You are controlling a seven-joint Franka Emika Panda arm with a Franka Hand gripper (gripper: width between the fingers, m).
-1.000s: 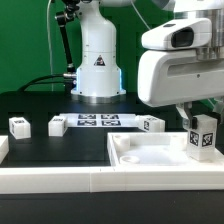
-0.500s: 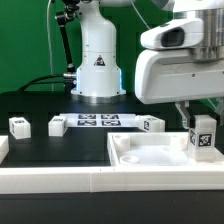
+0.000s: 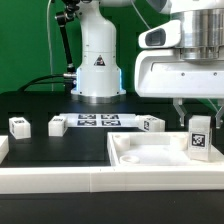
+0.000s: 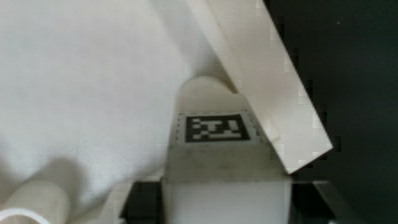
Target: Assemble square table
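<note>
nearest, a long white rail [image 3: 60,180] lay across the front of the black surface [image 3: 50,145]. just behind it, towards the exterior view's right, sat the square table's slab [image 3: 150,155]. at its right end a tagged leg block [image 3: 200,138] stood upright, grasped from above by the fingers [image 3: 182,108]; whether it touched the slab i could not tell. further back three loose leg blocks [image 3: 56,126] rested apart, the marker board [image 3: 95,121] lying between two of them, before the arm's white base [image 3: 97,60].
</note>
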